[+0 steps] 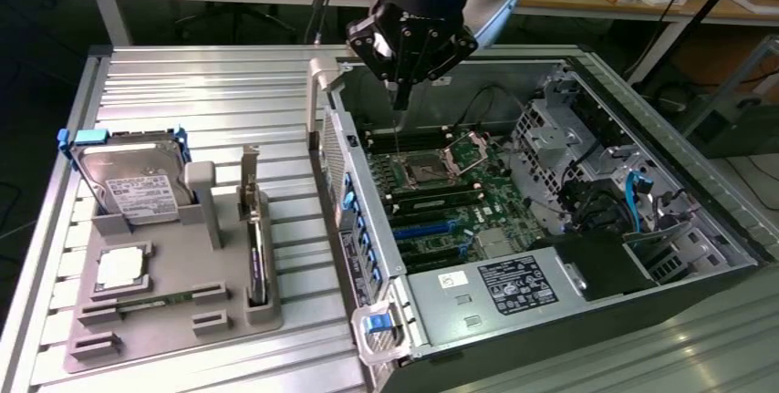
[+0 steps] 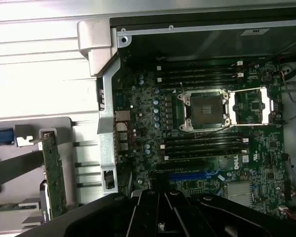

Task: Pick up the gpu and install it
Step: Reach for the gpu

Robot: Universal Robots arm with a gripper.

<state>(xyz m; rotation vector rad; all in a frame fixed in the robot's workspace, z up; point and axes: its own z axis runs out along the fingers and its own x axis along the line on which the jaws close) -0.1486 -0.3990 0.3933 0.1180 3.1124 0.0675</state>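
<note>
the gpu [image 1: 255,233] stands on its long edge in a slot of the grey holder [image 1: 182,274], with its silver bracket rising at one end. the hard drive [image 1: 128,183] sits in the same holder, near it. the holder lies on the ribbed desk [image 1: 195,83], at the exterior view's left of the open computer case [image 1: 378,265]. in the wrist view the gpu [image 2: 53,170] appears as a green board outside the case wall.

the gripper [image 1: 397,101] hangs over the case, above the motherboard [image 1: 439,183] and well apart from the gpu. the fingers [image 2: 160,212] are closed together and grip nothing.

judgement: the pick-up has not begun; the step in hand is the approach to the gpu. to do it well:

- carry the gripper clear of the raised case wall on the way to the holder.
- open the fingers wider than the board is thick before descending.
- set the fingers across the two flat faces, on the upper edge, away from the bracket.
- pull straight along the slot; a tilted pull is likely to jam the board.
</note>
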